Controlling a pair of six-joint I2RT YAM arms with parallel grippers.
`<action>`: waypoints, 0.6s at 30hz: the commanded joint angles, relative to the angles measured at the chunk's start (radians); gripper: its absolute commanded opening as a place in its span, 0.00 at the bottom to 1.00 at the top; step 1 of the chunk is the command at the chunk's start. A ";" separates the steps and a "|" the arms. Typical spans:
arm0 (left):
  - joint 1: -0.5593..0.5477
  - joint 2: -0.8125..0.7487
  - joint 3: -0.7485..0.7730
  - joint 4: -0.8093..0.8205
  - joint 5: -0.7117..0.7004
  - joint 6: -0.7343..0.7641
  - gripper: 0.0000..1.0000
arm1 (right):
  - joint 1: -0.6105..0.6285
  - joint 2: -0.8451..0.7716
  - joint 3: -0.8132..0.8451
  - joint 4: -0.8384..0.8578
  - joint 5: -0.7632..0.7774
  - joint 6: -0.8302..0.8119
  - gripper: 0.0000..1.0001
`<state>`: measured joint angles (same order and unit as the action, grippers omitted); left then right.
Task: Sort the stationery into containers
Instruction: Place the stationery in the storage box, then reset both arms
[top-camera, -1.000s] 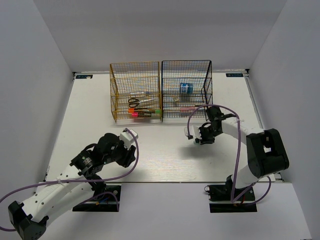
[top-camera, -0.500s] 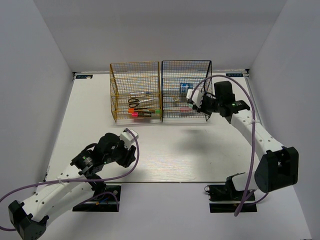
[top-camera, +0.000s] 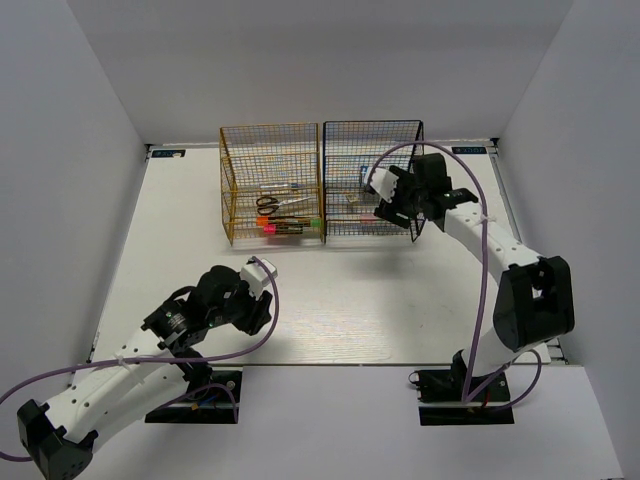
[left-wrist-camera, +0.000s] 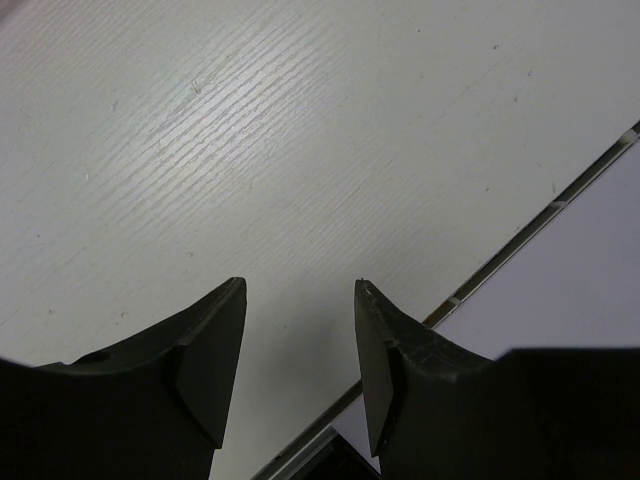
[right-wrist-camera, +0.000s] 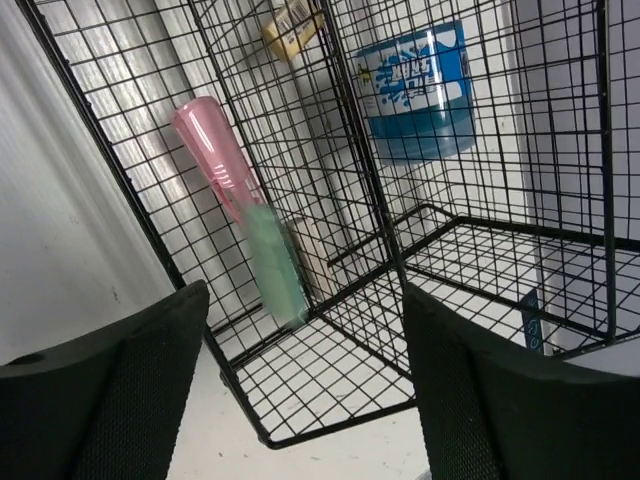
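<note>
Since a second before: right arm swung from mid-table to the black wire-mesh rack (top-camera: 372, 150).
Top view: right gripper (top-camera: 392, 205) at that rack's front; left gripper (top-camera: 252, 300) over the white table (top-camera: 350, 300); black-handled scissors (top-camera: 267, 203) in the yellow-orange wire rack (top-camera: 270, 150).
Left wrist: jaws parted, empty.
Right wrist: jaws wide, empty. Pink oblong piece (right-wrist-camera: 215, 150) and mint oblong piece (right-wrist-camera: 278, 262) lay end to end inside the black rack, with the blue round roll (right-wrist-camera: 415, 90) beyond.

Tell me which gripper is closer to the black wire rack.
Right. The right gripper is close up at the black wire rack's front right corner, jaws open toward its mesh. The left gripper hovers over the table, far off at the near left.
</note>
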<state>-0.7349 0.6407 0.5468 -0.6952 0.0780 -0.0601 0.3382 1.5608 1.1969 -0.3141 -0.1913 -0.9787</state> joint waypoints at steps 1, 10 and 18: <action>0.003 0.001 -0.011 0.017 0.005 0.002 0.58 | -0.001 -0.040 0.032 0.035 -0.026 0.026 0.81; 0.022 0.008 -0.010 0.040 -0.006 -0.038 0.00 | -0.010 -0.200 0.067 -0.205 -0.249 0.713 0.90; 0.149 0.069 0.060 0.039 -0.193 -0.190 1.00 | -0.011 -0.451 -0.147 -0.174 -0.081 0.971 0.90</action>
<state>-0.6319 0.6876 0.5522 -0.6559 -0.0078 -0.1741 0.3309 1.2484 1.1450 -0.5083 -0.3923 -0.1638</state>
